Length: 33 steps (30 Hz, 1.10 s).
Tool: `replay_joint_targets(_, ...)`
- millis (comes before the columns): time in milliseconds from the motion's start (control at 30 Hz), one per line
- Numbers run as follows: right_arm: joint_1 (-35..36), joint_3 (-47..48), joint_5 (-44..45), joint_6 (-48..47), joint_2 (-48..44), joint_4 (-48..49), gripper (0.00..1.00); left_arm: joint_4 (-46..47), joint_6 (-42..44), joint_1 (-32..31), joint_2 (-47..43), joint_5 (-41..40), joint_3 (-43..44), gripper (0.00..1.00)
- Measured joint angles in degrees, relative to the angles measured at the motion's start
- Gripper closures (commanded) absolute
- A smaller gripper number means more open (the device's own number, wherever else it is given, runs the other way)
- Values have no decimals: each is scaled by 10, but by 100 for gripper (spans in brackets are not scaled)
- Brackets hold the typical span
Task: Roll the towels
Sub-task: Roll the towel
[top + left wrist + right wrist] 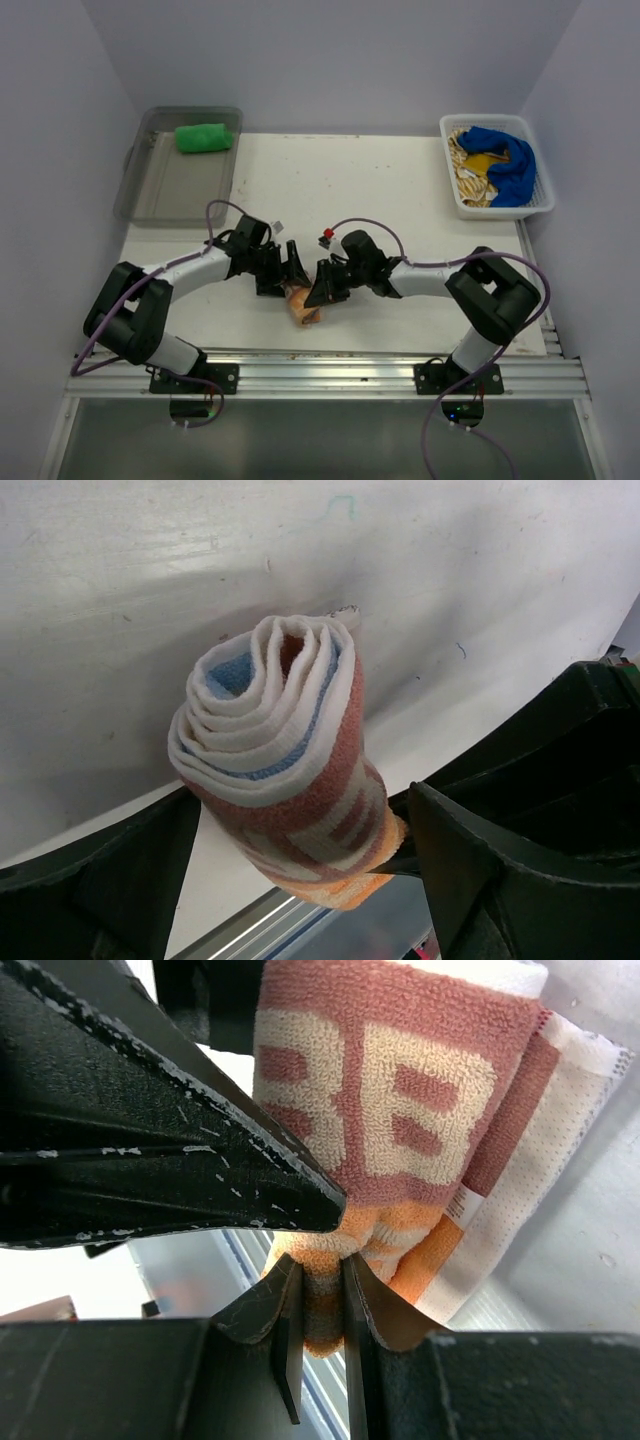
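An orange-and-white towel (303, 306), rolled into a tight cylinder, sits near the table's front edge between both grippers. In the left wrist view the roll (285, 760) stands end-on with its spiral showing. My left gripper (300, 815) stands open, one finger on each side of it. My right gripper (322, 1305) is shut on the orange end of the roll (400, 1110). From above, the left gripper (290, 272) and right gripper (323, 288) meet over the roll. A green towel (204, 137) lies rolled in the clear bin. A blue towel (505, 160) and a yellow-tan towel (470, 175) lie loose in the basket.
The clear plastic bin (170, 185) stands at the back left and the white basket (540, 205) at the back right. A metal rail (330, 375) runs along the table's near edge, just in front of the roll. The left gripper's black finger (150, 1150) crosses the right wrist view.
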Motion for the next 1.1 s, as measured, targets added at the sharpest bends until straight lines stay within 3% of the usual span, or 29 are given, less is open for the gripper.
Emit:
replay_joint_targets(133,-2,-12,-6,13,0,21,89,-1,-1,0,-1,-9,-10,10)
replay_joint_targets(233,-2,-19,-6,19,0,32,89,-2,-1,-2,-7,-17,-14,23)
replay_joint_targets(300,-2,-24,-7,23,0,39,89,-1,-1,-2,-9,-19,-15,25)
replay_joint_targets(667,-6,-59,-8,56,0,101,89,24,-8,-15,16,-11,-15,27)
replay_joint_targets(800,-8,-75,-14,76,11,143,89,30,-18,-23,21,-11,-14,36)
replay_joint_targets(833,-10,-81,-17,83,15,158,89,30,-21,-24,21,-12,-13,46)
replay_joint_targets(933,-13,-96,-24,101,26,200,88,27,-26,-26,21,-14,-11,61)
replay_joint_targets(1033,-13,-103,-24,108,29,221,75,19,-31,-27,20,-17,-5,71)
replay_joint_targets(1100,-13,-103,-19,105,26,215,58,11,-32,-29,20,-22,1,75)
